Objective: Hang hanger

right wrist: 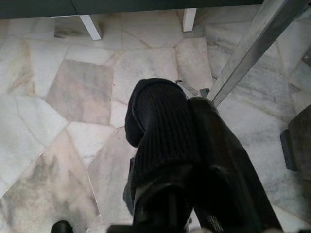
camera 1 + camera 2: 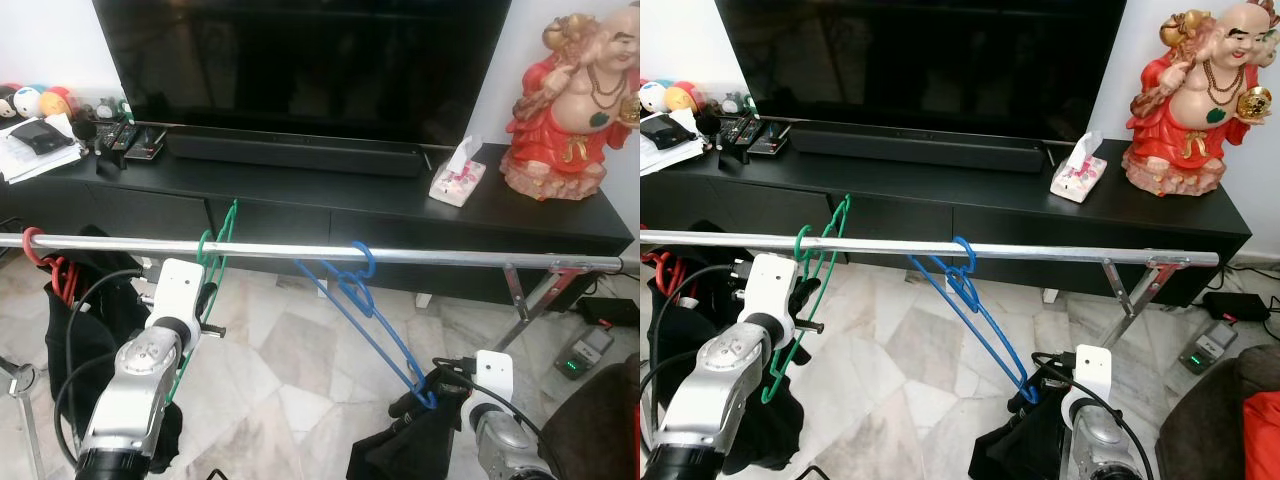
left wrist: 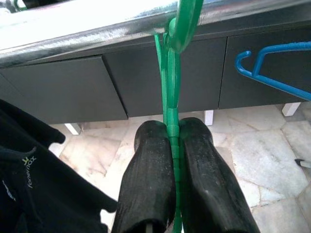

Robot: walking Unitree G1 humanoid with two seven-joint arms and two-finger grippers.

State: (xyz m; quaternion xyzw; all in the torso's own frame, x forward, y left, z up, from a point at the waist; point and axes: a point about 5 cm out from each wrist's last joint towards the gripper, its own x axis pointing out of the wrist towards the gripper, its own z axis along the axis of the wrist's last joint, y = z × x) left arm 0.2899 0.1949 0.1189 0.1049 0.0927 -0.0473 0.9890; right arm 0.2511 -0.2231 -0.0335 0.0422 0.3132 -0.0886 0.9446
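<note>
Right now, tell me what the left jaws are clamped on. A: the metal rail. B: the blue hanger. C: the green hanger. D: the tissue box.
C: in the left wrist view the left gripper has its jaws shut on the green hanger, whose hook sits over the metal rail.

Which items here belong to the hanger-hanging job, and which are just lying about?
Job: green hanger hooked on the metal rail, pinched by the left claw; blue hanger.
Lying about: tissue box, red statue, remotes, television.
</note>
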